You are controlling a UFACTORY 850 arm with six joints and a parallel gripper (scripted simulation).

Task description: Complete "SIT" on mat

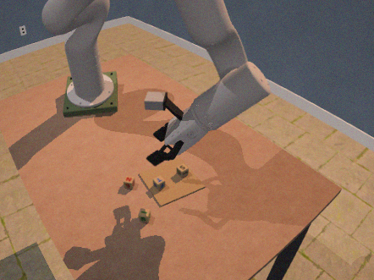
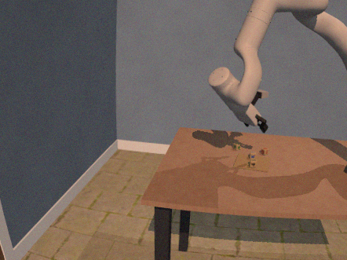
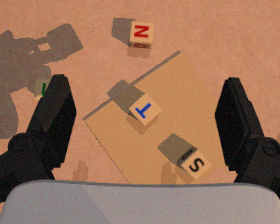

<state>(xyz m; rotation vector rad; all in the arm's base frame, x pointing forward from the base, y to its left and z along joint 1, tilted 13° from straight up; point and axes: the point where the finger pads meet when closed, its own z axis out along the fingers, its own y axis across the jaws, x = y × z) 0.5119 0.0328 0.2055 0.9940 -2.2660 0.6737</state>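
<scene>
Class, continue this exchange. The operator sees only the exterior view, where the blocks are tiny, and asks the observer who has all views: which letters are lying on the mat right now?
Observer: The wrist view shows two blocks on the mat: a blue T block and a black S block.
Operator: And off the mat?
Observer: A red N block lies off it, nearest the T block.
Operator: The fourth?
Observer: The top view shows a green-lettered block farther off; its letter is unreadable.
</scene>
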